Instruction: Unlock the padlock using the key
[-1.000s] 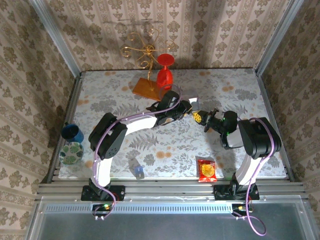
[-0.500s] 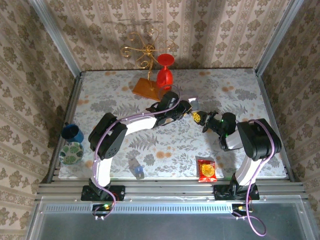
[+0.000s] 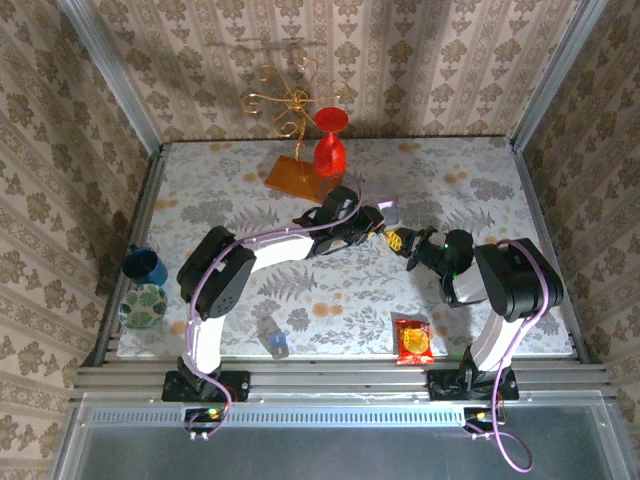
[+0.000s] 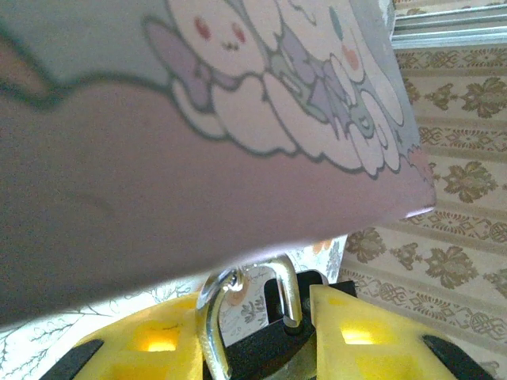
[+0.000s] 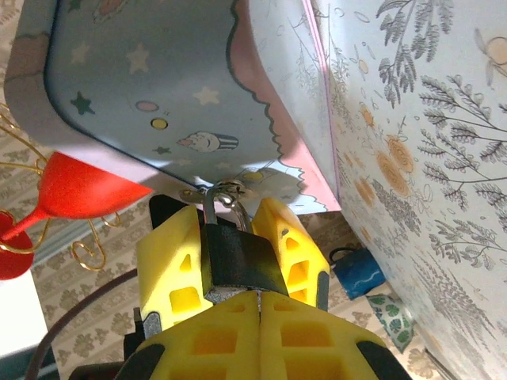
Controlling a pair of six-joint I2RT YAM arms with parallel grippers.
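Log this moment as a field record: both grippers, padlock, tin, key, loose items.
left gripper: shut on the padlock, a finger on each side of its body
right gripper: fingers pressed together at the padlock's base
padlock: shackle hooked through a loop on the tin box
key: cannot be made out
loose items: red packet and small bottle near the front edge
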